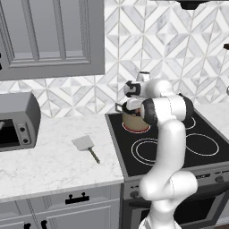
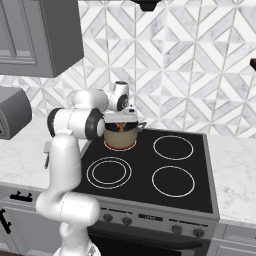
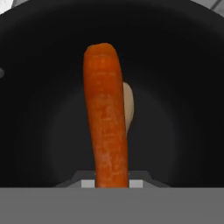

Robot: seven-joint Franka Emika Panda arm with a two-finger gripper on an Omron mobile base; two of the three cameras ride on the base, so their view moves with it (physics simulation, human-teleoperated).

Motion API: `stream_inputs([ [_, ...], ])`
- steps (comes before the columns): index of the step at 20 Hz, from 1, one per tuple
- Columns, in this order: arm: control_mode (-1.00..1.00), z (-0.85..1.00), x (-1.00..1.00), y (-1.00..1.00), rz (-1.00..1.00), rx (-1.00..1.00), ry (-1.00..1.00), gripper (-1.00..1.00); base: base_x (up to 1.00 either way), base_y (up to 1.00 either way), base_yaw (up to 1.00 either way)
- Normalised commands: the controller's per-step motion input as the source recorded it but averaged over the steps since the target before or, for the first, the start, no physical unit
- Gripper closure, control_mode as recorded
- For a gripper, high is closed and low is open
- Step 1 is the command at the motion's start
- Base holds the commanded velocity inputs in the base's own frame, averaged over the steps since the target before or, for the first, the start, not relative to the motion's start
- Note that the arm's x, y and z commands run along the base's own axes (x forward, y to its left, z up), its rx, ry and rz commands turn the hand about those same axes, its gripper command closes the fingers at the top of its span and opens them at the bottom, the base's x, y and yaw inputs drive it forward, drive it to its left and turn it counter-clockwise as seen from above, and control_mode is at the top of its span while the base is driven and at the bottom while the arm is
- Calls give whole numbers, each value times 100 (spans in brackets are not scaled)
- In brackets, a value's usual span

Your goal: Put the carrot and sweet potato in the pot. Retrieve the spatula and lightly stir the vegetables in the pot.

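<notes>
My gripper (image 3: pixel 112 183) is shut on the slim orange carrot (image 3: pixel 105 118), which is held crosswise at the mouth of the pot (image 3: pixel 183 87). Behind the carrot, the pale tan sweet potato (image 3: pixel 128 107) lies on the pot's dark bottom. The tan pot (image 2: pixel 120 140) stands on the stove's back left burner, and the hand (image 2: pixel 121 120) hovers just over its rim with a bit of carrot (image 2: pixel 121 128) showing below. My forearm partly covers the pot (image 1: pixel 134 123) in the left base view. The spatula (image 1: pixel 85 144) lies flat on the counter left of the stove, blade toward the wall.
The black stove top (image 2: pixel 170 175) has three bare burners around the pot. A grey toaster oven (image 1: pixel 18 123) stands at the counter's far left. A grey wall cabinet (image 1: pixel 51 38) hangs above the counter. White marble counter (image 1: pixel 53 165) surrounds the spatula.
</notes>
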Motion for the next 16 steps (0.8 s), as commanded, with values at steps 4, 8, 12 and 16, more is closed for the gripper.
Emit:
stream_inputs([
  [4,-100,-20,14,0,0,0,-2,100,0,0,0],
  [8,-100,-16,12,0,0,0,-1,100,0,0,0],
  [12,-100,-5,-1,0,0,0,-5,-100,0,0,0],
  [16,-100,0,-17,0,0,0,-10,-100,0,0,0],
])
